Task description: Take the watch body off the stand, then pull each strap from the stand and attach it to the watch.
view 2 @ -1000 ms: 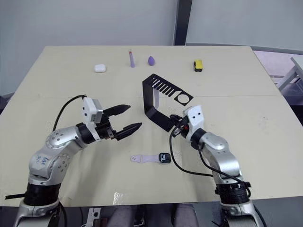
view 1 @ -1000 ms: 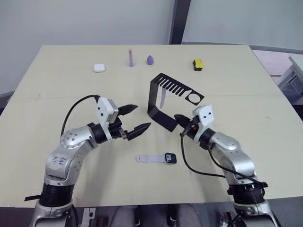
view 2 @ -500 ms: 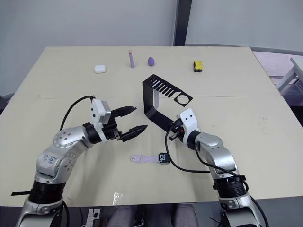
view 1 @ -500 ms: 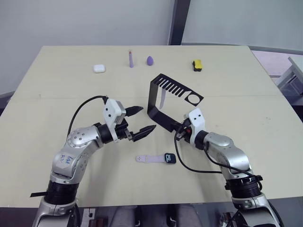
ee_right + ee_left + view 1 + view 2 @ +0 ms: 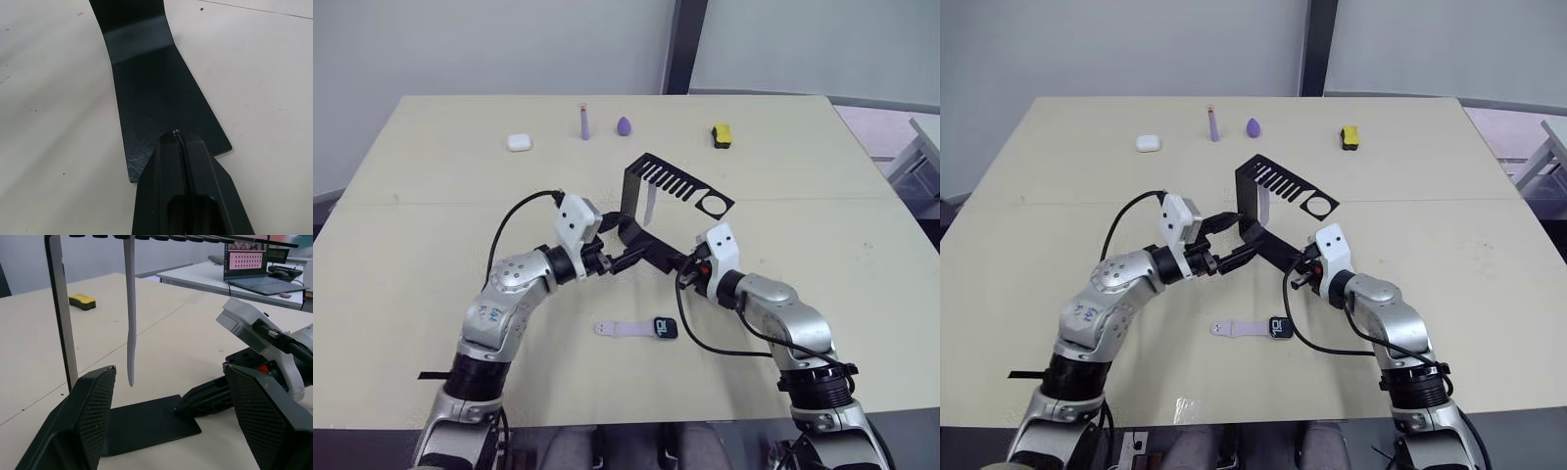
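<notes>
Head views show us the watch body [image 5: 666,327] nearest, flat on the table [image 5: 431,245] with one strap [image 5: 619,329] attached. Beyond, our right gripper [image 5: 177,133], fingers pressed together, rests on the stand [image 5: 651,211] base; our left gripper [image 5: 166,416] gapes beside the hanging strap [image 5: 129,308].

Table [image 5: 431,215]: pale beige top, with a thin seam line running across it from side to side; four small items lie in a row near the far edge, well apart from one another. From the robot's left to right: white rounded case [image 5: 518,142]; purple stick [image 5: 584,121], lying lengthwise toward the far edge; purple teardrop-shaped item [image 5: 624,125]; yellow-and-black block [image 5: 722,134]. Beyond the table, in the left wrist view: a second table carrying an open laptop [image 5: 257,264].
</notes>
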Motion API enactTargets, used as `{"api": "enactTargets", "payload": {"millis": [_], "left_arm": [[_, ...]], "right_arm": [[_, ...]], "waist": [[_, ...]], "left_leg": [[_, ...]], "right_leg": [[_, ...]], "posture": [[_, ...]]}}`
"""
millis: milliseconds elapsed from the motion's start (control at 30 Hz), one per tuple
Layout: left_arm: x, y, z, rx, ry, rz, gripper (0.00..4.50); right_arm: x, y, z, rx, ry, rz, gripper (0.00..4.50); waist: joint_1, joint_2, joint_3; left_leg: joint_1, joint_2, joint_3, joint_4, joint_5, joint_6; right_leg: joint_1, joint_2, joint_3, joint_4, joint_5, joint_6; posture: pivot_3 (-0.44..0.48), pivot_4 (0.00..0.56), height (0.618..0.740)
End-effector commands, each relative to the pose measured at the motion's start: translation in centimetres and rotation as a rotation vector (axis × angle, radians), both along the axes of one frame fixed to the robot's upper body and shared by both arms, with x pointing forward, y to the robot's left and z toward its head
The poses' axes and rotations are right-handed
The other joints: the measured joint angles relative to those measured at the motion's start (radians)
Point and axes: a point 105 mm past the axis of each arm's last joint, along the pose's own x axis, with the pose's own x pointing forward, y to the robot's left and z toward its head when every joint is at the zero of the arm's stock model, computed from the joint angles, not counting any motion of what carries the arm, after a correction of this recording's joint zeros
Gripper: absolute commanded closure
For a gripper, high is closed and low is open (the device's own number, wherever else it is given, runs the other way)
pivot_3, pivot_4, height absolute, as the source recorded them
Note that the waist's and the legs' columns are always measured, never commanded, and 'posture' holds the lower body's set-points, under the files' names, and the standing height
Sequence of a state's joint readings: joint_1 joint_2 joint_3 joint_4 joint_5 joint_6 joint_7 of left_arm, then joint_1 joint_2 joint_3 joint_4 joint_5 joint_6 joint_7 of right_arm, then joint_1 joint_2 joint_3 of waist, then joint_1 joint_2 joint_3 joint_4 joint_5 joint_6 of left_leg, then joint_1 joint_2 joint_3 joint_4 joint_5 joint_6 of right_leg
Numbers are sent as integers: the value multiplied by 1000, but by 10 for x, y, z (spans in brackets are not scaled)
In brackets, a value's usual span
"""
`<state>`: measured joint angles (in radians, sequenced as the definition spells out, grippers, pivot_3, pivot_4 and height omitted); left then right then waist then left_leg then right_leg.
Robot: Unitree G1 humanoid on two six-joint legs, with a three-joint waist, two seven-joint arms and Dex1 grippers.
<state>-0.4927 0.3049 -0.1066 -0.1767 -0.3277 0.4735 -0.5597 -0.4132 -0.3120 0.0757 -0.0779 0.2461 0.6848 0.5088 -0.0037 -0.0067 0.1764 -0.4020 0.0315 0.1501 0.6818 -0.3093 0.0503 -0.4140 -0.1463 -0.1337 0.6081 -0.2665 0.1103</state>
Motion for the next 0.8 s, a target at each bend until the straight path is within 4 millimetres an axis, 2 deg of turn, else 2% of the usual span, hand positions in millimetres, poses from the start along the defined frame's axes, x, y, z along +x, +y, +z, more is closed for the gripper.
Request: {"api": "enactTargets", "payload": {"millis": [33,200,333,433,533,600,633,800], "left_arm": [[4,-8,10,2,-57,7,810],[21,-14,6,27,-55,57,810],[30,-23,10,-22,-59,88,810],[27,-31,11,-38,-61,65,1694],[26,-34,11,-41,-65,57,3103],[28,-34,12,-41,-71,66,4268],[30,-33,14,-44,-77,73,4450],[27,-33,24,-70,-111,46,4450]], "right_arm": [[-2,-7,-26,-24,102,-41,4500],[0,-10,-25,-28,98,-48,4500],[0,-9,-26,-42,94,-44,4500],[0,-8,-25,-27,94,-51,4500],[0,-8,-25,-26,94,-50,4500],[-1,-8,-25,-25,94,-50,4500],[-1,-9,-25,-25,93,-51,4500],[0,-10,-23,-24,92,-54,4500]], "waist": [[0,0,0],[0,0,0],[1,0,0],[0,0,0],[0,0,0],[0,0,0],[1,0,0],[0,0,0]], "left_leg": [[0,0,0,0,0,0],[0,0,0,0,0,0],[0,0,0,0,0,0],[0,0,0,0,0,0],[0,0,0,0,0,0],[0,0,0,0,0,0],[0,0,0,0,0,0],[0,0,0,0,0,1]], "right_leg": [[0,0,0,0,0,0],[0,0,0,0,0,0],[0,0,0,0,0,0],[0,0,0,0,0,0],[0,0,-1,0,0,0],[0,0,-1,0,0,0],[0,0,0,0,0,0],[0,-1,-1,0,0,0]], "posture": [[0,150,740],[0,150,740],[0,150,740],[0,150,740],[0,150,740],[0,150,740],[0,150,740],[0,150,740]]}}
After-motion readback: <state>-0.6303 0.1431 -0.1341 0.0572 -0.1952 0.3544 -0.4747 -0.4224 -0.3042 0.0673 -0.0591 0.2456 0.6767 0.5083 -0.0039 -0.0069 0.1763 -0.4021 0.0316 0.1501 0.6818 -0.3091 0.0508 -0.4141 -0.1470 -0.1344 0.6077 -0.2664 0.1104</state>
